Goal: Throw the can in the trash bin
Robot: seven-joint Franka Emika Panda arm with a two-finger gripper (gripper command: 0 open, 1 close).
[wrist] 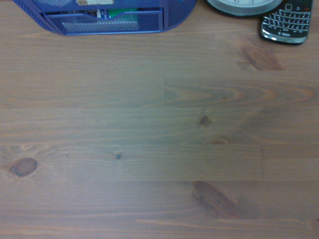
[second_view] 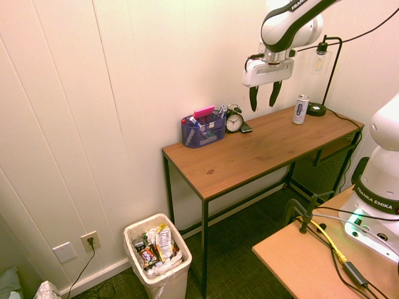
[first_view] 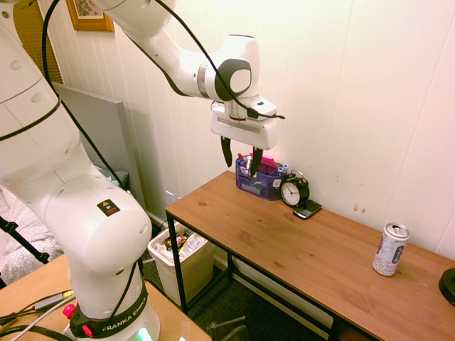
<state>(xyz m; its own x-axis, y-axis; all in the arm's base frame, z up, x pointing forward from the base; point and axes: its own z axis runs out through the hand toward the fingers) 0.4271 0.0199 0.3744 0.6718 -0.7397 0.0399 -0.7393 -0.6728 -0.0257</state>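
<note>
Nothing done yet, by the look of it. The can [first_view: 390, 249] stands upright near the far end of the bench [first_view: 284, 241], well apart from the pincer [first_view: 241, 156] (jaws wide, empty, hanging high over the bench). Left: reach, grip, carry to the trash bin [second_view: 157, 256] on the floor; its contents are prob. wrappers.

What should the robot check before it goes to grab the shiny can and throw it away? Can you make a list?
1. Gripper open and empty: ok, the fingers stand apart with nothing between them.
2. Tall slim silver-white drink can upright on the wooden table: ok.
3. Room around the can: ok, bare wood beside it; the black lamp base stands close by at the table's end.
4. Gripper over the can: not ok, it hangs near the blue mesh desk organizer and black alarm clock, far from the can.
5. Cream-white plastic trash bin has room: cannot tell, wrappers already reach its rim.
</note>
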